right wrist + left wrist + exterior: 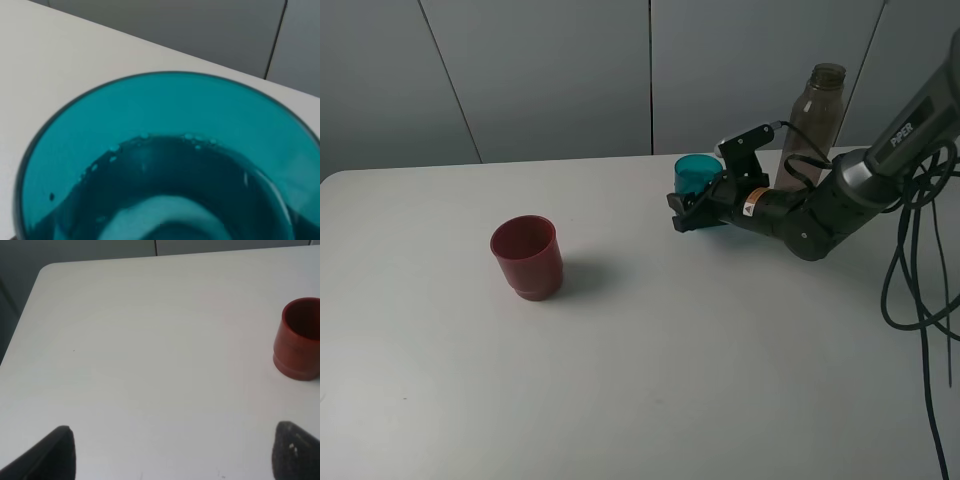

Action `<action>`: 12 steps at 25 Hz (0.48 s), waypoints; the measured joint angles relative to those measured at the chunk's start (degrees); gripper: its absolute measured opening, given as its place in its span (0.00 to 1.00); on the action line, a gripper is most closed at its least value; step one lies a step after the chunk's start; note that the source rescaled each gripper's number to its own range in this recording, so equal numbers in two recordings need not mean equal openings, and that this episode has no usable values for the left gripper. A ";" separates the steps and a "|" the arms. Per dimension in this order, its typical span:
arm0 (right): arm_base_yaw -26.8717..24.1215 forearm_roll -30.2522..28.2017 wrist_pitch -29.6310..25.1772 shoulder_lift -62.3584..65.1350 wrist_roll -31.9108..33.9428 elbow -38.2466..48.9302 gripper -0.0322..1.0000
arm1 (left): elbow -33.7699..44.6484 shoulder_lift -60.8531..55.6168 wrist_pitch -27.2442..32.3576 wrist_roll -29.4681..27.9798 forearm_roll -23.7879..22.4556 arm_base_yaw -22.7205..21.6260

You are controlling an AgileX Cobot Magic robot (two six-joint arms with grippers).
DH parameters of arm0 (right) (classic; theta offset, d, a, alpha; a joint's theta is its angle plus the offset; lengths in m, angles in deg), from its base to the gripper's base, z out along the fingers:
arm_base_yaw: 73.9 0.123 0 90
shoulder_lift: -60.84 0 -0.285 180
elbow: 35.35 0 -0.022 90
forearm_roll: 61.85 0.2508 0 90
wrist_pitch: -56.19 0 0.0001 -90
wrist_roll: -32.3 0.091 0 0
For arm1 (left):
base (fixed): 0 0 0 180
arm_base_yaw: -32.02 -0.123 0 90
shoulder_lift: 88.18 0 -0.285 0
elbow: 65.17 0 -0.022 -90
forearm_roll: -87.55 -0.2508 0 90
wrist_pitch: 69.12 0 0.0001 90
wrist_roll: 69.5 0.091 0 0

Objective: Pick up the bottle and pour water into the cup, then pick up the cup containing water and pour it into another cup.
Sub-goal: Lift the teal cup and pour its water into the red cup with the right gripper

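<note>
The teal cup point(697, 176) stands at the back right of the table point(650, 380), beside the tall smoky bottle point(816, 112). My right gripper point(692, 214) reaches in from the right, and its fingers lie against the cup's lower sides, shut on it. The right wrist view looks down into the teal cup point(165, 125), which holds water; my fingers do not show there. The dark red cup point(527, 256) stands upright at the left middle and also shows in the left wrist view point(298, 340). My left gripper point(177, 455) is open and empty above bare table, well short of the red cup.
The right arm's black cables point(920, 290) hang over the table's right edge. The table's rounded far corner point(47, 270) shows in the left wrist view. A grey panelled wall point(550, 70) runs behind the table.
</note>
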State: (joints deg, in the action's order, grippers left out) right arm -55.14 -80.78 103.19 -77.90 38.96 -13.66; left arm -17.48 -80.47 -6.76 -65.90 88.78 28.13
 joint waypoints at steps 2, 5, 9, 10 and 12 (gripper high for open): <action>0.21 -0.98 -1.72 0.92 0.13 0.00 0.09 | 0.00 0.00 0.00 0.00 0.00 0.00; 1.15 -1.61 -4.11 3.33 0.20 0.00 0.09 | 0.00 0.00 0.00 0.00 0.00 0.00; 3.29 -2.52 -4.24 6.97 0.20 0.00 0.09 | 0.00 0.00 0.00 0.00 0.00 0.00; 3.95 -2.74 -4.40 7.82 0.20 0.00 0.09 | 0.00 0.00 0.00 0.00 0.00 0.00; 5.22 -2.98 -5.69 8.91 1.67 -0.83 0.09 | 0.00 0.00 0.00 0.00 0.00 0.00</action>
State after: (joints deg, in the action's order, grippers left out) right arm -49.92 -83.76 97.50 -68.99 40.63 -14.49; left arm -17.48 -80.47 -6.76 -65.90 88.78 28.13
